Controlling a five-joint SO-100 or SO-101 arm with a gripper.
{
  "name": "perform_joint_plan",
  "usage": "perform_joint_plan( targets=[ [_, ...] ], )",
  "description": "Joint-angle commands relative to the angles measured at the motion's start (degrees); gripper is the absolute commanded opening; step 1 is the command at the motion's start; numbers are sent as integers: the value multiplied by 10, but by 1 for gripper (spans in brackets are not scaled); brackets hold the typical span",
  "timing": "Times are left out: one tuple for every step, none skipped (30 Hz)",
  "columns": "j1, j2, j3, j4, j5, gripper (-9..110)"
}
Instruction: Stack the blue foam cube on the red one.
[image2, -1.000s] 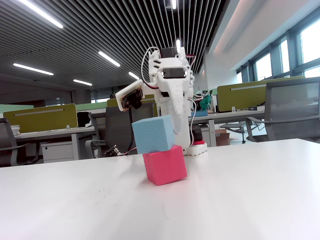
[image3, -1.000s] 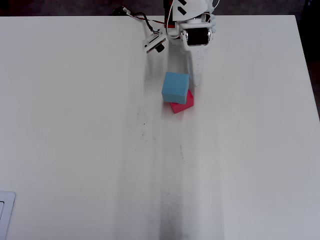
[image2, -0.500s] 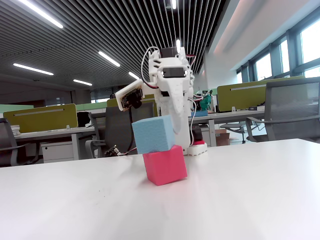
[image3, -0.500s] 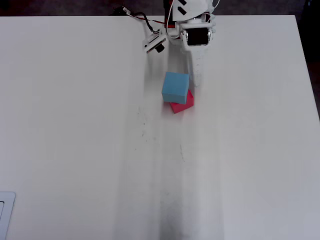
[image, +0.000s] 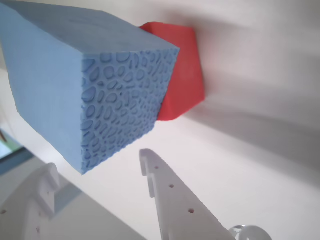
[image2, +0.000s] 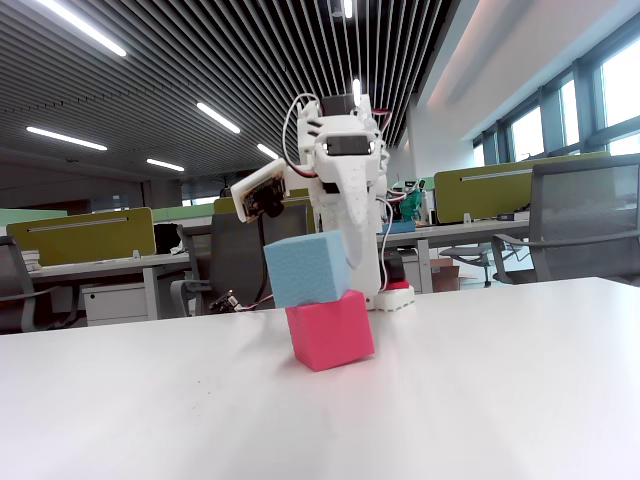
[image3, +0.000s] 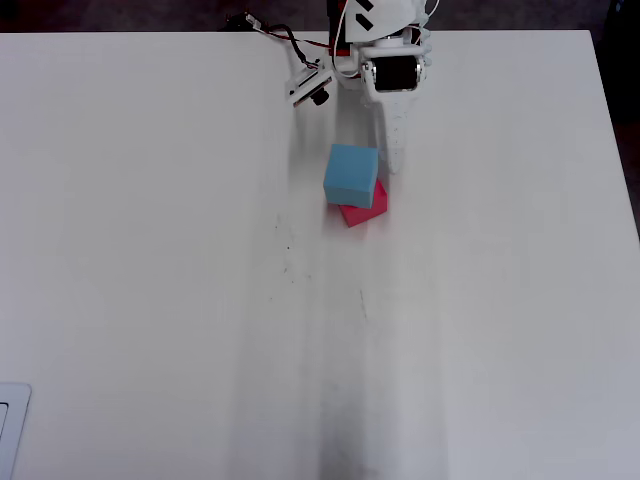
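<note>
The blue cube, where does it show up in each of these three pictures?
Wrist view: the blue foam cube fills the upper left, close up.
Fixed view: centre, sitting atop the red one.
Overhead view: upper middle, just below the arm.
Shared landmark: the red one peeks out from under it in all three.

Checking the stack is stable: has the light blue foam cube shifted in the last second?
No. In the fixed view the light blue foam cube keeps the same overhang on the pinkish-red foam cube, and overhead it sits unchanged against the white table.
</note>
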Motion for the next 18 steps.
perform_joint_plan(
  targets=[
    [-3, 4, -3, -11, 4, 22],
    [-3, 4, -3, -11, 4, 22],
    [-3, 4, -3, -11, 4, 22],
    [-3, 4, -3, -11, 4, 22],
    [-3, 4, -3, -11, 4, 22],
    [-3, 4, -3, -11, 4, 22],
    [-3, 4, -3, -11, 4, 22],
    [-3, 4, -3, -11, 4, 22],
    [-3, 4, -3, -11, 4, 23],
    [-3, 4, -3, -11, 4, 23],
    [-3, 4, -3, -11, 4, 23],
    [-3, 4, -2, -11, 4, 23],
    [-3, 4, -2, -11, 4, 23],
    [-3, 4, -2, -11, 4, 23],
    [-3, 4, -2, -11, 4, 23],
    [-3, 4, -2, -11, 4, 23],
    [-3, 4, -2, -12, 4, 24],
    [-3, 4, -2, -12, 4, 24]
  ],
)
